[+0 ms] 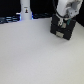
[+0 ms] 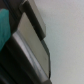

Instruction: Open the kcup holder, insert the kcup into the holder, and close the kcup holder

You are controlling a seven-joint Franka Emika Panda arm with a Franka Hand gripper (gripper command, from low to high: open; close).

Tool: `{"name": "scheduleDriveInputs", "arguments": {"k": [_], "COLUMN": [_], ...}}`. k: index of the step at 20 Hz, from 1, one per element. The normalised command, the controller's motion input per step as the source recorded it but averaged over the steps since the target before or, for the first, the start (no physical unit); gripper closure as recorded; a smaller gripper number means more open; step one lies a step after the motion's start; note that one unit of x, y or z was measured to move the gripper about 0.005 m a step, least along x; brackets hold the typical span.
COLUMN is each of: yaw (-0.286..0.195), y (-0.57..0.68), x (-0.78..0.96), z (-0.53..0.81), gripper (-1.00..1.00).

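Note:
The kcup holder (image 1: 63,29) is a black boxy unit at the back of the table, on the exterior view's right. My gripper (image 1: 60,21) hangs from the white arm right over its top, touching or nearly touching it. Blur hides whether the fingers are open or shut. The wrist view is filled by a very close dark body with pale rectangular panels (image 2: 30,47), likely the holder. A teal-green patch (image 2: 4,25) shows at that view's edge; I cannot tell whether it is the kcup. No kcup shows in the exterior view.
A tall white bottle-shaped object (image 1: 25,11) with a blue glow stands at the back, on the exterior view's left. Dark items (image 1: 7,20) line the back edge beside it. The white tabletop (image 1: 35,57) spreads in front of the holder.

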Motion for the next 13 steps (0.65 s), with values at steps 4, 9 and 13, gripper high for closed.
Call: {"name": "scheduleDriveInputs", "arguments": {"k": [4, 9, 13], "yaw": [0.053, -0.004, 0.000], "y": [0.11, 0.00, 0.00], "x": [0.04, 0.01, 0.00], "z": [0.71, 0.36, 0.00], "gripper": [-1.00, -1.00, -1.00]}}
